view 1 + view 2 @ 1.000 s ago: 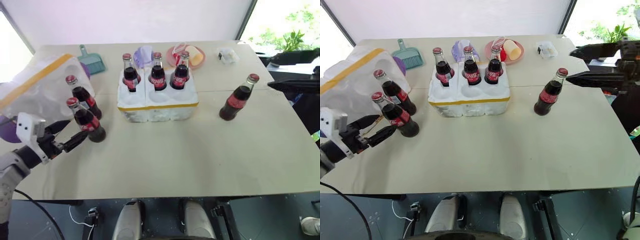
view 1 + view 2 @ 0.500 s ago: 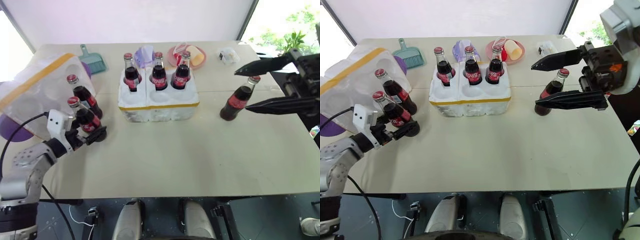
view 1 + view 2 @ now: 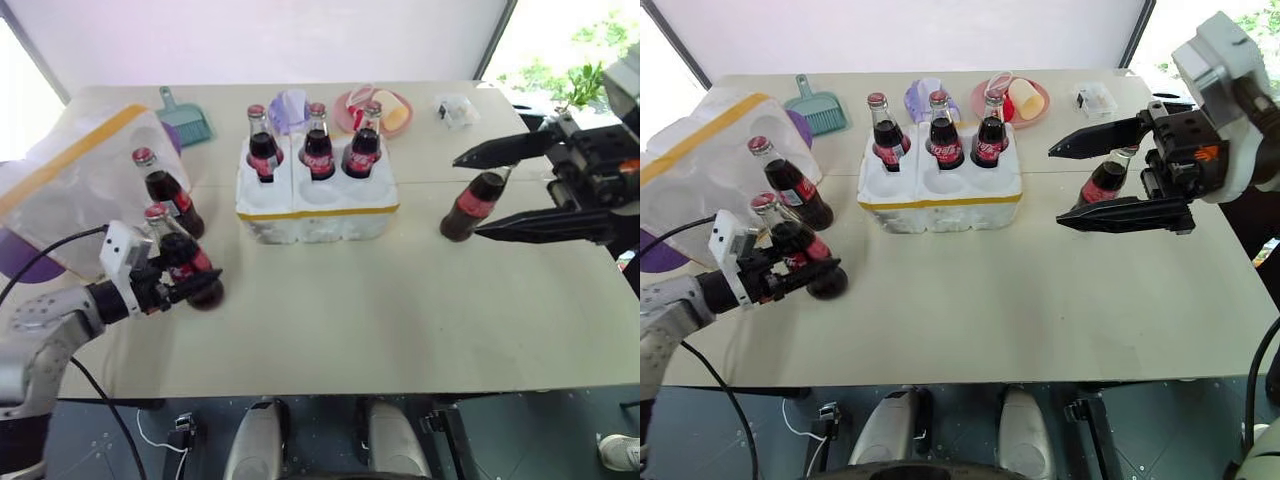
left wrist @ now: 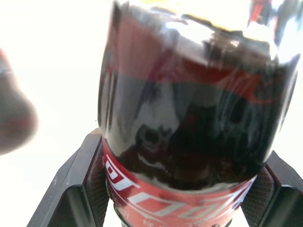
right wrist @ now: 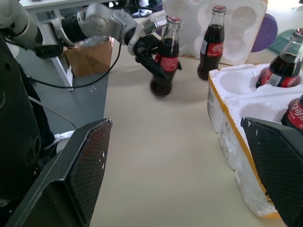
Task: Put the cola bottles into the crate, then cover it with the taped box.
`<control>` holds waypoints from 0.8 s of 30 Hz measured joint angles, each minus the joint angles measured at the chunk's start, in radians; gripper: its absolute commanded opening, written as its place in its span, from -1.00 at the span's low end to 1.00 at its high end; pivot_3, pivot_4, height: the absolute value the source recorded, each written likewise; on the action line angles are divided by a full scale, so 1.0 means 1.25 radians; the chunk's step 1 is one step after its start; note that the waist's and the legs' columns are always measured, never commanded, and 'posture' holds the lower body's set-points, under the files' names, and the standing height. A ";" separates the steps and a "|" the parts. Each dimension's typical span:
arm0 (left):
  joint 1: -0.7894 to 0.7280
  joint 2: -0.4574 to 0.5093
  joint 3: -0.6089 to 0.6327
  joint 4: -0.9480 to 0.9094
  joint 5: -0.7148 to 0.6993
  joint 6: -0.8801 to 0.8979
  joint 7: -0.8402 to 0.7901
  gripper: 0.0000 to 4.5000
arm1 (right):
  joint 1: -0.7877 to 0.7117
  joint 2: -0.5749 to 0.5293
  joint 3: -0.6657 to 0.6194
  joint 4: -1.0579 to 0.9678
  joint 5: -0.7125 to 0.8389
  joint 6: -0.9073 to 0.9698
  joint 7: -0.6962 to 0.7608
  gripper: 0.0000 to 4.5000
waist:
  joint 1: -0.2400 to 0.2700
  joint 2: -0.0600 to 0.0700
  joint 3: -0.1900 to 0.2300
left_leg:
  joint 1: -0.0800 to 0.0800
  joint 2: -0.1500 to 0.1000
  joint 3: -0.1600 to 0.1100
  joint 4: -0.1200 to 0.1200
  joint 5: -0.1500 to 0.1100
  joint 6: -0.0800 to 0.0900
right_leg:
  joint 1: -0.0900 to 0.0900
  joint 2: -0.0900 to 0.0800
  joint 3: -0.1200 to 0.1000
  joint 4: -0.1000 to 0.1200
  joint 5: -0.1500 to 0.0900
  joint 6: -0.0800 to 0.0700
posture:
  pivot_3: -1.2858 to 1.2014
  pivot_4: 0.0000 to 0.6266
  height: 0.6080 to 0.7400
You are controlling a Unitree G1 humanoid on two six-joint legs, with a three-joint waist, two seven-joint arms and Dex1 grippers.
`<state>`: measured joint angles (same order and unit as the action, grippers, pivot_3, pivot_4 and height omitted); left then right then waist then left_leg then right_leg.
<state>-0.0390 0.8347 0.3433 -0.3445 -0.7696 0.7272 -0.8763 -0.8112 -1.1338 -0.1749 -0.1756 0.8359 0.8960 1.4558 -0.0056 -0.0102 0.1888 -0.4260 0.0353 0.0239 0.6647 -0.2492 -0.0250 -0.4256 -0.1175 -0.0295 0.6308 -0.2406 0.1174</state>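
At left edge of head view: taped box (image 3: 70, 175), large, tilted. Centre: crate (image 3: 316, 195), three cola bottles (image 3: 317, 145) in rear wells, front wells vacant.

Lower left: left gripper (image 3: 800, 275) clamped on near bottle (image 3: 792, 252); neighbour bottle (image 3: 165, 190) just behind, knock risk on lift.

Right: right gripper (image 3: 1118, 175) spread wide and empty, high above table; lone bottle (image 3: 477, 198) not between its fingers.

Left wrist view: pads (image 4: 97, 172) flush on label, hidden from head views.

Both head views look down over the table (image 3: 400, 320); the left wrist camera sits close against a cola bottle (image 4: 189, 118).
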 measured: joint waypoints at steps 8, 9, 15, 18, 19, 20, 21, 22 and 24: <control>-0.414 -0.039 -0.094 0.000 -0.111 0.096 0.059 0.26 | 0.035 0.005 -0.011 -0.021 0.007 -0.011 -0.037 1.00 | 0.026 -0.001 0.000 | 0.000 -0.001 -0.001 0.002 0.000 0.000 | 0.003 0.000 0.000 0.000 0.001 0.002 | 0.03 -0.52 0.94; -0.473 -0.075 -0.128 0.024 -0.087 0.088 0.078 0.26 | 0.039 0.006 -0.013 -0.026 0.008 -0.012 -0.042 1.00 | 0.027 -0.002 0.000 | 0.000 -0.002 -0.001 0.003 0.000 0.000 | 0.003 0.000 0.000 0.000 0.002 0.002 | 0.03 -0.52 0.94; -0.670 -0.273 -0.311 0.281 0.107 0.008 0.151 0.26 | 0.070 0.013 -0.023 -0.051 0.010 -0.020 -0.080 1.00 | 0.030 -0.002 0.001 | 0.000 -0.002 0.000 0.002 0.000 0.000 | 0.001 0.000 0.000 -0.001 0.002 0.003 | 0.03 -0.52 0.94; -0.705 -0.314 -0.358 0.378 0.179 -0.072 0.126 0.26 | 0.087 0.016 -0.029 -0.055 0.010 -0.021 -0.103 1.00 | 0.025 -0.002 0.001 | 0.000 -0.002 0.000 0.002 0.000 0.000 | 0.001 0.000 0.000 -0.001 0.002 0.003 | 0.03 -0.52 0.94; -0.723 -0.328 -0.367 0.409 0.205 -0.100 0.120 0.26 | 0.094 0.018 -0.033 -0.058 0.010 -0.022 -0.112 1.00 | 0.026 -0.002 0.001 | 0.000 -0.002 0.000 0.002 0.000 0.000 | 0.001 0.000 0.000 -0.001 0.002 0.003 | 0.03 -0.52 0.94; -0.734 -0.338 -0.375 0.434 0.225 -0.121 0.118 0.26 | 0.100 0.021 -0.033 -0.064 0.012 -0.023 -0.117 1.00 | 0.026 -0.002 0.001 | 0.000 -0.002 0.000 0.002 0.000 0.000 | 0.001 0.000 0.000 -0.001 0.002 0.003 | 0.03 -0.52 0.94; -0.735 -0.346 -0.377 0.456 0.240 -0.137 0.114 0.26 | 0.107 0.021 -0.034 -0.070 0.013 -0.023 -0.121 1.00 | 0.025 -0.002 0.001 | 0.000 -0.002 0.000 0.002 0.000 0.000 | 0.001 0.000 0.001 -0.001 0.002 0.003 | 0.03 -0.52 0.94; -0.737 -0.359 -0.375 0.477 0.246 -0.156 0.109 0.26 | 0.116 0.021 -0.036 -0.073 0.015 -0.023 -0.125 1.00 | 0.025 -0.002 0.001 | 0.000 -0.002 0.000 0.002 0.000 0.000 | 0.001 0.000 0.000 0.000 0.002 0.003 | 0.03 -0.52 0.94; -0.758 -0.382 -0.377 0.523 0.268 -0.187 0.096 0.26 | 0.133 0.026 -0.045 -0.082 0.020 -0.024 -0.139 1.00 | 0.027 -0.002 0.001 | 0.000 -0.002 0.000 0.002 0.000 0.000 | 0.001 0.000 0.000 0.000 0.002 0.003 | 0.03 -0.52 0.94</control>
<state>-0.9865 0.3567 -0.1275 0.3096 -0.4345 0.4930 -0.7569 -0.6450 -1.1014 -0.2317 -0.2777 0.8608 0.8661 1.2825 0.0280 -0.0131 0.1896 -0.4263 0.0333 0.0236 0.6676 -0.2487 -0.0250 -0.4241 -0.1176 -0.0290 0.6303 -0.2385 0.1207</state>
